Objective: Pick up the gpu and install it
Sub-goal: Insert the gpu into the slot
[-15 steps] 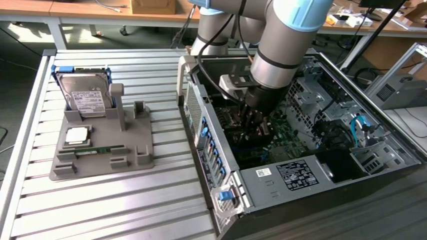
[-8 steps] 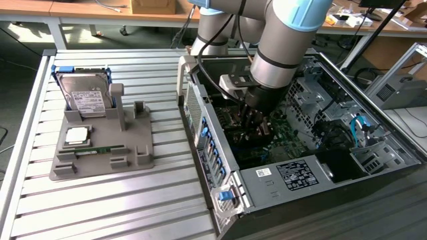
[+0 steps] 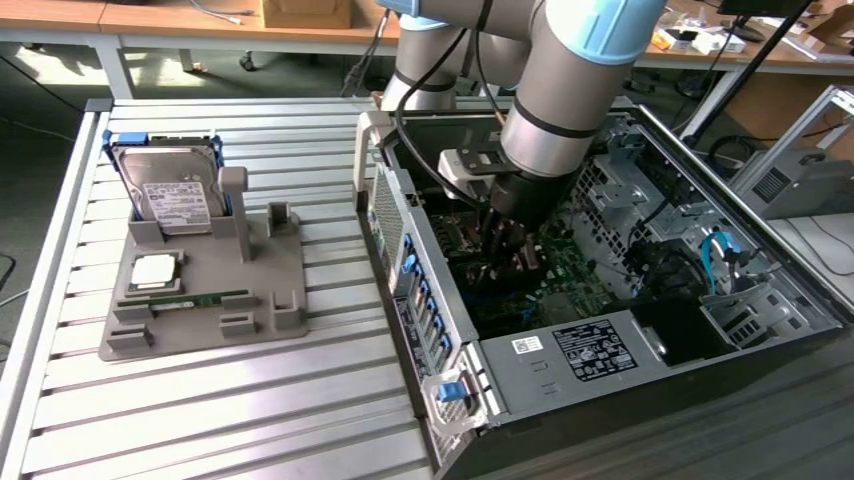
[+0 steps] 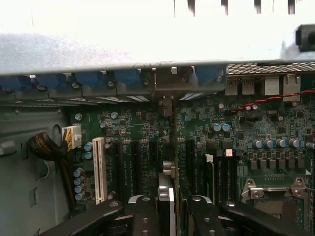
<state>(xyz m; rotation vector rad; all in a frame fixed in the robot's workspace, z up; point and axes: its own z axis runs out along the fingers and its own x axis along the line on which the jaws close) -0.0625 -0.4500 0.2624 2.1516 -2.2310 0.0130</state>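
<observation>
- Claw (image 4: 173,216) first: down inside the open computer case (image 3: 801,270), its two dark fingers (image 4: 145,216) are pinched on the gpu (image 4: 171,147), one on each face of the thin card, which stands on edge between them.
- At the exterior view's left, on the ribbed bench (image 3: 200,400), sits a grey holder (image 3: 200,300) with a silver hard drive (image 3: 174,195) propped upright at its back, a small square chip (image 3: 154,270) in front of that, and a narrow green memory stick (image 3: 200,298) lying flat nearer the front. One upright slot of the holder (image 3: 234,205) stands vacant.
- Towards the middle, the robot arm (image 3: 561,100) reaches over the case's far side and down to the green motherboard (image 3: 574,270).
- In the wrist view the gpu runs edge-on away from the claw towards the rear wall, its metal bracket end (image 4: 167,93) up against the slot openings, above the dark expansion slots and beside the white slot (image 4: 98,167). I cannot tell whether its lower edge is seated.
- Handling, as I judge it: the card is light and stiff but fragile, with exposed parts and contacts. The upper edge away from the connector, gripped flat across both faces as here, looks the right place; tilt would strain the slot.
</observation>
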